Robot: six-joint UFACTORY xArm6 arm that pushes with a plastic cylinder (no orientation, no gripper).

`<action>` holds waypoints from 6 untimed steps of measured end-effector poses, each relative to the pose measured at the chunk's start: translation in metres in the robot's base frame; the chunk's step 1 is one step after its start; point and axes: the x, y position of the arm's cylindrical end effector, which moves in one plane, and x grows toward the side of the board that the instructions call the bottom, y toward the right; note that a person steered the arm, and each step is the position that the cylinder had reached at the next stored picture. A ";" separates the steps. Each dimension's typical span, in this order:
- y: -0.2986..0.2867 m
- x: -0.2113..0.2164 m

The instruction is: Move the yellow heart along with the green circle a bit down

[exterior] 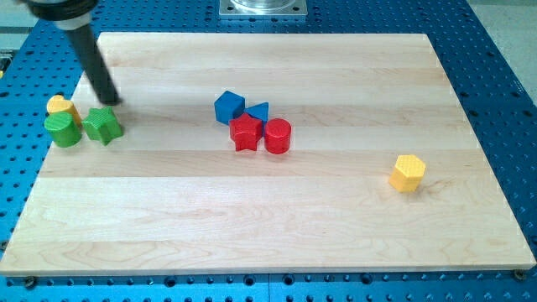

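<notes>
The yellow heart (pixel 60 105) sits at the board's left edge, touching the green circle (pixel 63 130) just below it. A green star (pixel 102 125) stands right of the circle. My tip (pixel 112 100) rests on the board just above the green star and to the right of the yellow heart, apart from the heart. The dark rod slants up to the view's top left.
A blue cube (pixel 228 106), a blue triangle (pixel 258 111), a red star (pixel 245 132) and a red cylinder (pixel 278 135) cluster mid-board. A yellow hexagon (pixel 408 172) lies at the right. The wooden board (pixel 277 226) ends close left of the heart.
</notes>
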 end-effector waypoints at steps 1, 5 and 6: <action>-0.026 -0.064; -0.089 0.036; -0.088 0.036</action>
